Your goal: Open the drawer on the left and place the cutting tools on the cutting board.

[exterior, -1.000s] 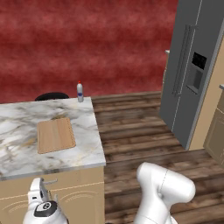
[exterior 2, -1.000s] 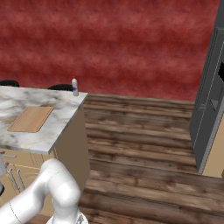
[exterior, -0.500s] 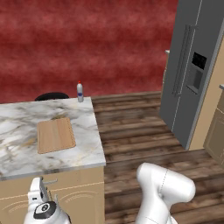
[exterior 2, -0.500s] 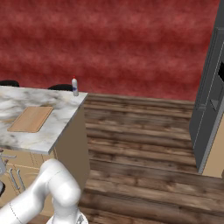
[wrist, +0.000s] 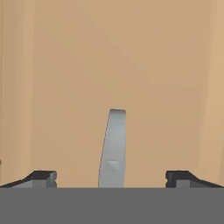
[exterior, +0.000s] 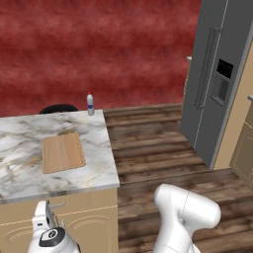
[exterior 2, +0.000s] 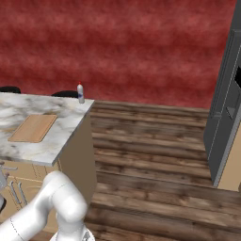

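The two-finger dark-tipped gripper (wrist: 112,178) is spread wide, its tips standing either side of the short silver bar handle (wrist: 113,148) without touching it; behind the handle lies the flat light-tan wooden front of the drawer (wrist: 131,74), seemingly flush with the frame beside it, so by my reading the drawer is not yet pulled and the opening step is only at the reach-in stage; the fingers must close on the handle first. No knife or peeler is to be seen, presumably because they lie inside; everything after the opening remains to do.

Above the handle, on the white-and-grey marble counter (exterior: 20,143), the plain rectangular light-brown wooden cutting board (exterior: 63,152) lies flat and bare, well back from the counter's front edge (exterior: 59,190); a small white bottle with a red cap (exterior: 90,105) stands at the far corner, well apart from the board. To the right of the counter the dark plank floor (exterior: 148,148) is open as far as the tall grey refrigerator (exterior: 217,84), leaving room for pulling back.
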You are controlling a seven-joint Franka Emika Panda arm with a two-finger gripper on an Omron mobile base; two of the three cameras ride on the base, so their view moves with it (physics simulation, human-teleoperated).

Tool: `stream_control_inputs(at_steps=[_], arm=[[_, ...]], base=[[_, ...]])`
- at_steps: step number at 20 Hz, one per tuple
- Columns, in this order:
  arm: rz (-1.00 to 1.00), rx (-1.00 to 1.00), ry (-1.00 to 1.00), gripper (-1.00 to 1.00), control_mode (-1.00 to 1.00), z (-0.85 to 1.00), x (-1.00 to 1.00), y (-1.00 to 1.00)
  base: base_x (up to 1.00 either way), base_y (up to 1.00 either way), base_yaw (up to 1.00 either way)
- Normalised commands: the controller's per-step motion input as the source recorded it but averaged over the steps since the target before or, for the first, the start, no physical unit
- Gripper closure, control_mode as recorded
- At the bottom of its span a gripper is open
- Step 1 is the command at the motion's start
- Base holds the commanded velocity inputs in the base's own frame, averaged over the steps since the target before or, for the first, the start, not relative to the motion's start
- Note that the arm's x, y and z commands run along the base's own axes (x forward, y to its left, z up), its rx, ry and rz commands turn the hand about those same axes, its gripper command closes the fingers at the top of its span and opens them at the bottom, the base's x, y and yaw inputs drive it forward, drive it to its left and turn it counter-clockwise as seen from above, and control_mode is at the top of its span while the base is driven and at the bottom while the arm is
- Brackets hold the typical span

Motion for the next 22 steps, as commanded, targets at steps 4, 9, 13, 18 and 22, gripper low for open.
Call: stream_control_inputs(at_steps=[4,9,13,18,22], arm=[[0.0,0.0,0.0,-1.0,-1.0,-0.26,0.0,0.0],[0.0,0.0,-0.01,-1.0,-1.0,-0.05,0.03,0.0],[0.0,0.0,-0.02,-1.0,-1.0,-0.02,0.1,0.0],[0.0,0.0,-0.04,-1.0,-1.0,-0.07,0.14,0.0],[0.0,0.0,-0.08,-1.0,-1.0,-0.31,0.13,0.03]], base=[[0.0,0.0,0.0],[0.0,0.0,0.0],[0.0,0.0,0.0],[0.0,0.0,0.0],[0.0,0.0,0.0]])
